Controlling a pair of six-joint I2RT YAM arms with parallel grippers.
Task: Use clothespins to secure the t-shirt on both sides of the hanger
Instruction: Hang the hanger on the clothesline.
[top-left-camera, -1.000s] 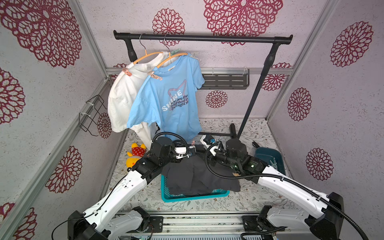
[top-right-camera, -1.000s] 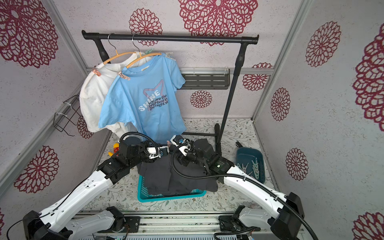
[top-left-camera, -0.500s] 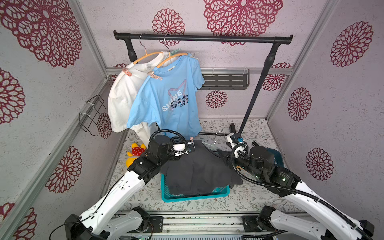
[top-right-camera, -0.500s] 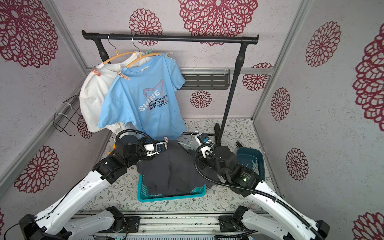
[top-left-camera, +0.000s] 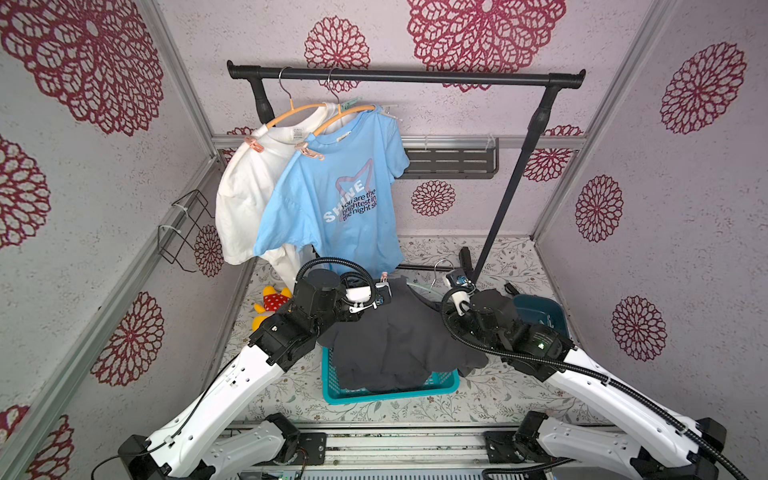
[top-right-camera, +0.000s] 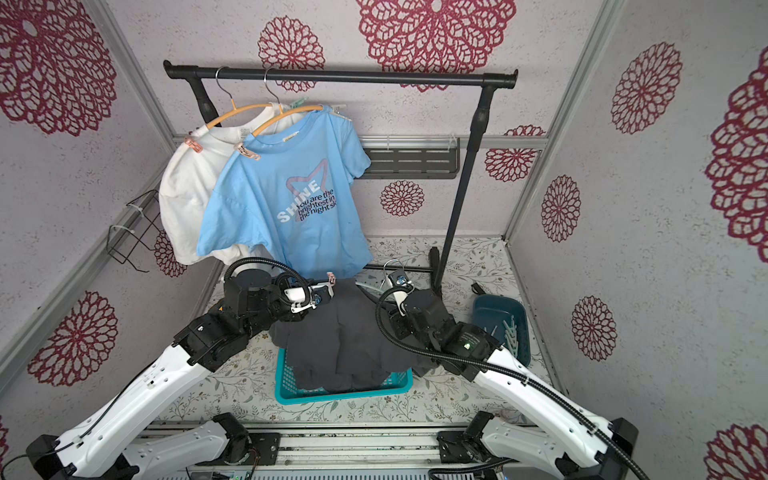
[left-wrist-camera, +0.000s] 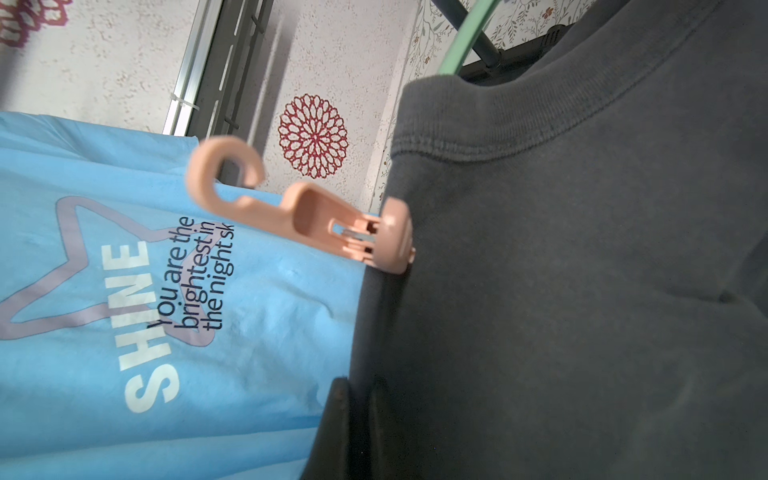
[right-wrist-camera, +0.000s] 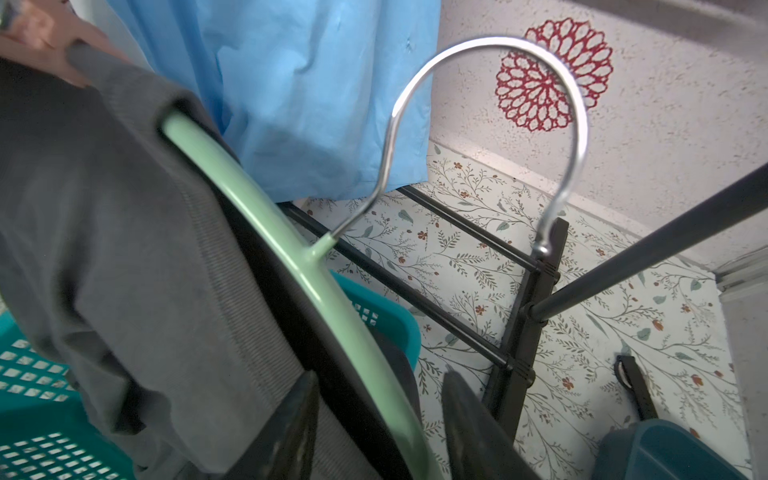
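The blue t-shirt (top-left-camera: 332, 195) reads "SHINE", then "You are the brightest in the night sk", the last word cut short; a pink clothespin (left-wrist-camera: 307, 220) — hook-ended, with a round pad — bites the shoulder of the dark grey t-shirt (left-wrist-camera: 582, 291), which hangs on a mint hanger (right-wrist-camera: 291, 257) over the teal basket (top-left-camera: 390, 392); the left claw (left-wrist-camera: 359, 399) is clenched on that shirt's edge near the pin; the right claw (right-wrist-camera: 379, 376) is released, jaws apart astride the hanger's arm; more clothespins (top-right-camera: 509, 332) lie in a dark tray (top-right-camera: 482, 307) on the bench (top-left-camera: 415, 411) beside the right arm — the rack's black post (top-left-camera: 511, 187) rises close by.
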